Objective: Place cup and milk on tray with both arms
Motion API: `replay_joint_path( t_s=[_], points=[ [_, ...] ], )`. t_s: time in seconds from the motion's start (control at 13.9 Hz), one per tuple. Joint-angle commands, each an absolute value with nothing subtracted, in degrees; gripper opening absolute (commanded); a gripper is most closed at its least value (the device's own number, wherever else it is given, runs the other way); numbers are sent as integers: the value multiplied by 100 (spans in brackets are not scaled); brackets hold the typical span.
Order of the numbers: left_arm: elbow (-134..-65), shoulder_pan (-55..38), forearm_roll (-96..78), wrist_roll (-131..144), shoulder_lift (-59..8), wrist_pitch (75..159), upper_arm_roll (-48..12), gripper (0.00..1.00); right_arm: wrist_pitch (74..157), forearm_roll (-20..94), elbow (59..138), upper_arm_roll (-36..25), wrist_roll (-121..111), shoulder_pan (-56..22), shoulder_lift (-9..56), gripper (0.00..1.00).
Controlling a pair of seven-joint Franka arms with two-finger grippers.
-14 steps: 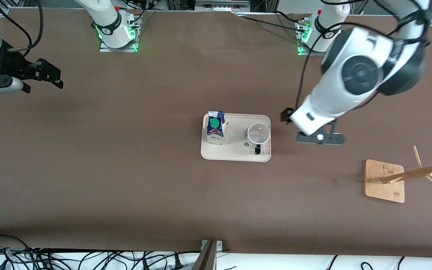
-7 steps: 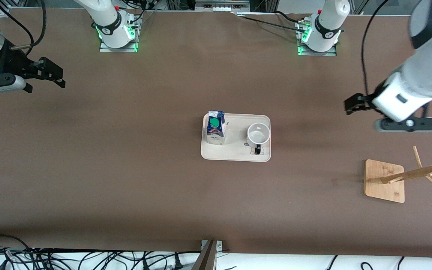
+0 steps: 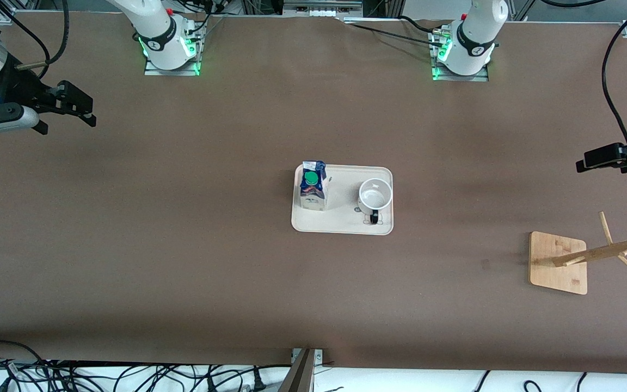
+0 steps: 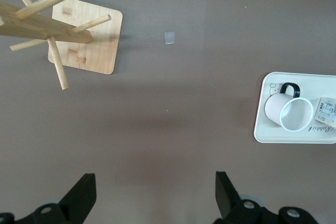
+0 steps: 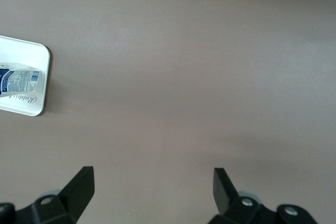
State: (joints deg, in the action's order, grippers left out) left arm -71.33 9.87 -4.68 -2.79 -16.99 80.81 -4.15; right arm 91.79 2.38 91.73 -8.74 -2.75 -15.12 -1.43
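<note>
Jaws of both grippers stand wide apart and empty: left gripper (image 4: 152,195) above bare brown worktop (image 3: 183,218) at its own end, near the wooden peg rack (image 3: 558,263); right gripper (image 5: 149,192) likewise at its end. White smiley mug (image 3: 375,196) and blue-white milk carton (image 3: 313,185) stand upright, apart, on the cream rectangular tray (image 3: 340,223) mid-worktop.

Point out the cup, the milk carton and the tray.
cup (image 3: 374,195): front view, on the inside of its open top.
milk carton (image 3: 310,177): front view, on its green cap.
tray (image 3: 340,222): front view, on bare floor near its front rim.
</note>
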Motion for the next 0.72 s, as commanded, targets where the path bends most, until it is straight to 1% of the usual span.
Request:
replay_joint_path(
  t_s=[0.0, 0.29, 0.65],
  points=[
    [-6961, 967, -292, -212, -1626, 7972, -501, 100, 9141, 264, 8922, -905, -395, -1512, -132, 100],
    [-6952, 914, -123, -211, -1477, 7998, -562, 100, 9114, 255, 8868, -905, -404, -1512, -97, 100],
    [-6961, 923, -132, -255, -1477, 7972, -510, 100, 9114, 255, 8868, -905, -404, -1503, -97, 100]
  ],
)
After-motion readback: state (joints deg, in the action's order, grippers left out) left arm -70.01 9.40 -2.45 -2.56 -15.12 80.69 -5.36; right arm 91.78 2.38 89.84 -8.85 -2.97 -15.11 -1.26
